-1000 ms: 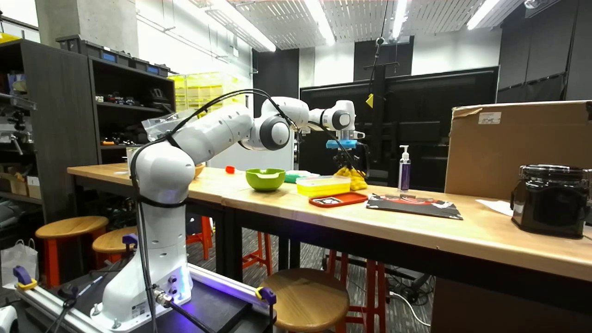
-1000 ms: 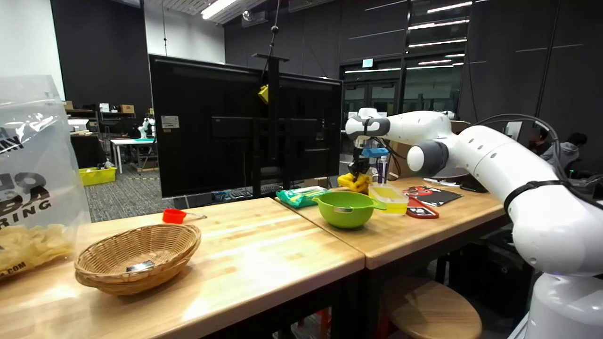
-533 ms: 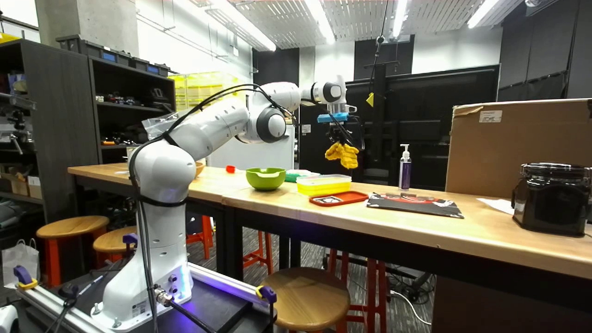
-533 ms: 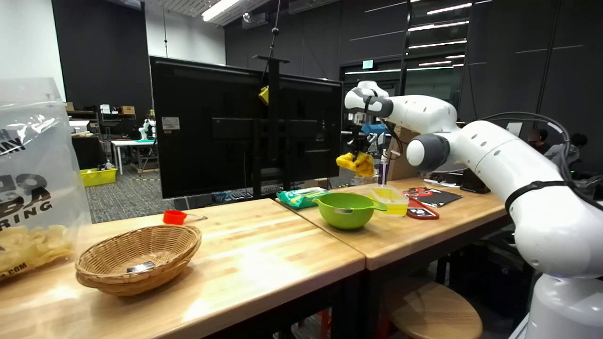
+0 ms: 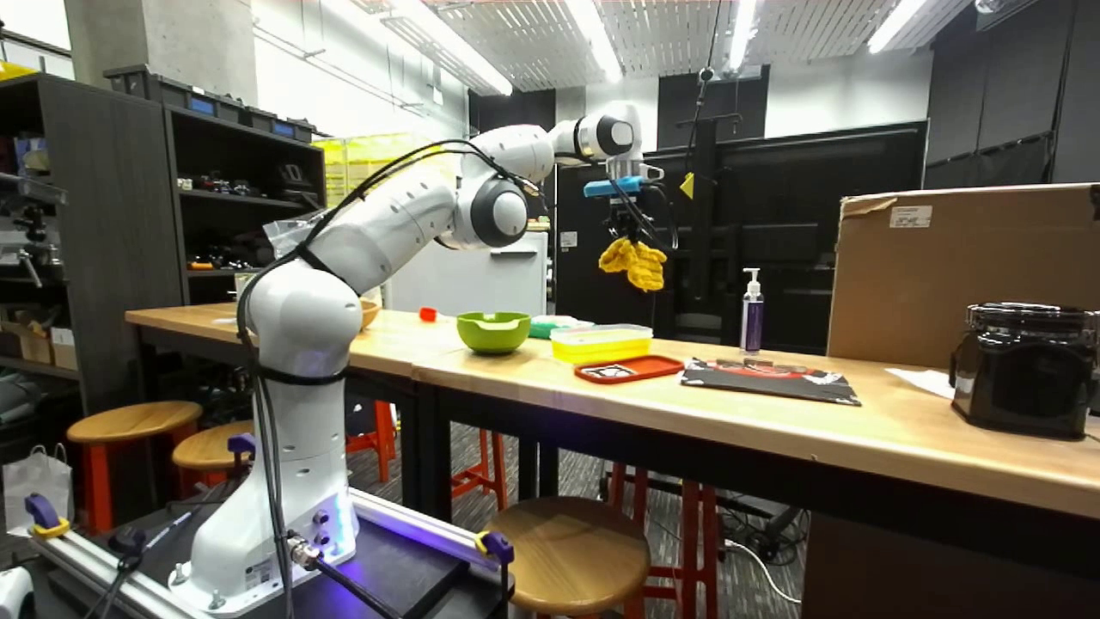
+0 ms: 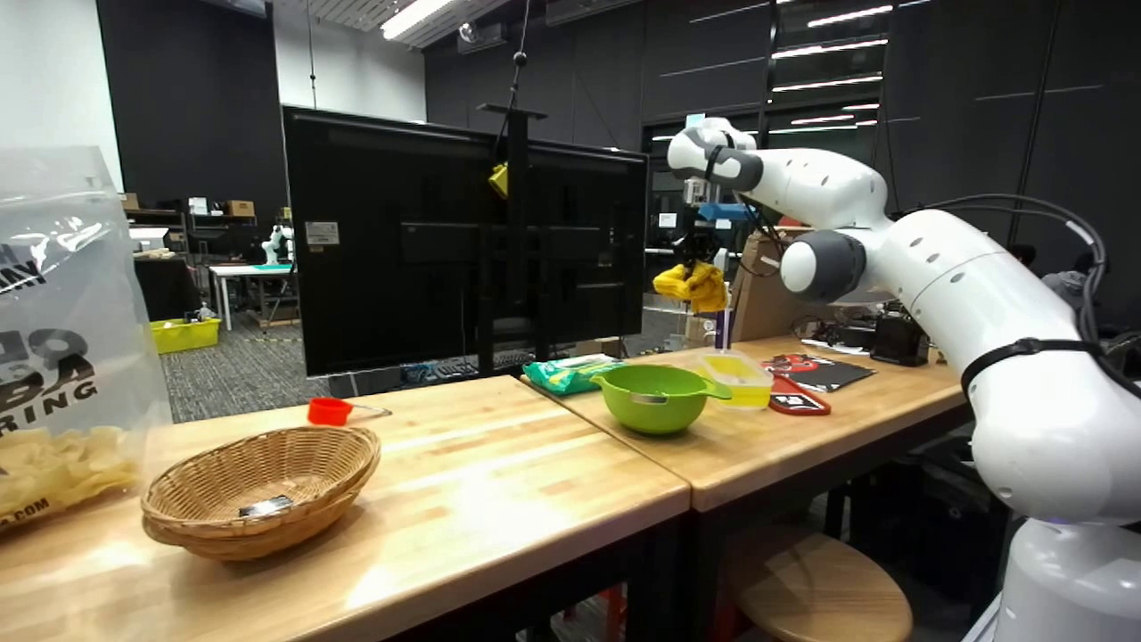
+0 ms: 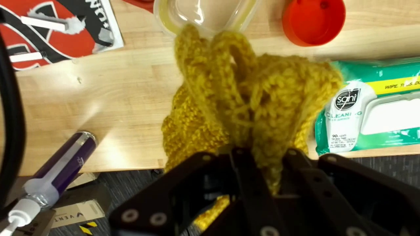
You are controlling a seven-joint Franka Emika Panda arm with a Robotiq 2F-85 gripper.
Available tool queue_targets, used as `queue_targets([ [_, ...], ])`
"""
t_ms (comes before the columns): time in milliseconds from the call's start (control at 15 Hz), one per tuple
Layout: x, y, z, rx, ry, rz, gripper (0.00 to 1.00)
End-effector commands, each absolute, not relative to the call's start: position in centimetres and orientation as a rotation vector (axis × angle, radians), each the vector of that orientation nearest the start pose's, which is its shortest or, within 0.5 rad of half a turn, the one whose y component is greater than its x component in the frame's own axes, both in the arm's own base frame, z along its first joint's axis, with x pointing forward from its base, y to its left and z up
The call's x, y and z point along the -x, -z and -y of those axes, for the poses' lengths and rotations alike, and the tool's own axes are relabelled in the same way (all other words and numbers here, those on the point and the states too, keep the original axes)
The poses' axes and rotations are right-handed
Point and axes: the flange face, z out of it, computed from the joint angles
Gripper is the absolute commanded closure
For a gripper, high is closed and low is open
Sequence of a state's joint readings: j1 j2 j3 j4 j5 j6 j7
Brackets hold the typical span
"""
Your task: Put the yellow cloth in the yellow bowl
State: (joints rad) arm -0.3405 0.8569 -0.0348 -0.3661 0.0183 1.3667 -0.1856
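Observation:
The yellow cloth is a bunched knitted piece. My gripper is shut on it and holds it high above the table; this also shows in the other exterior picture, with the cloth under the gripper. In the wrist view a fold of the cloth is pinched between the fingers and the rest spreads around them. The only yellow vessel is a low clear-rimmed tub, also in an exterior view; the wrist view shows its rim, partly behind the cloth.
A green bowl stands beside the tub. Green wipes, a red tray, a black-red sheet and a purple pump bottle lie or stand nearby. The wrist view shows a round red container. A large screen stands behind.
The gripper has risen from table height behind the tub, lifting the yellow cloth well clear of the table. It has shifted slightly sideways. The tub and green bowl have not moved.

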Motion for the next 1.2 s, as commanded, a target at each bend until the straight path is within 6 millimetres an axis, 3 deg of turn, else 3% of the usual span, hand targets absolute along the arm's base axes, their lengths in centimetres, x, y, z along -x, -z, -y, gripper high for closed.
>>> queue_targets([
  [0,-66.6,-61.9,24.1,3.15,0.17,-0.353,0.96],
  [467,-65.6,-63.4,22.6,3.092,0.137,-0.474,0.96],
  [1133,-64.5,-63.3,24.3,2.989,0.1,-0.65,0.96],
])
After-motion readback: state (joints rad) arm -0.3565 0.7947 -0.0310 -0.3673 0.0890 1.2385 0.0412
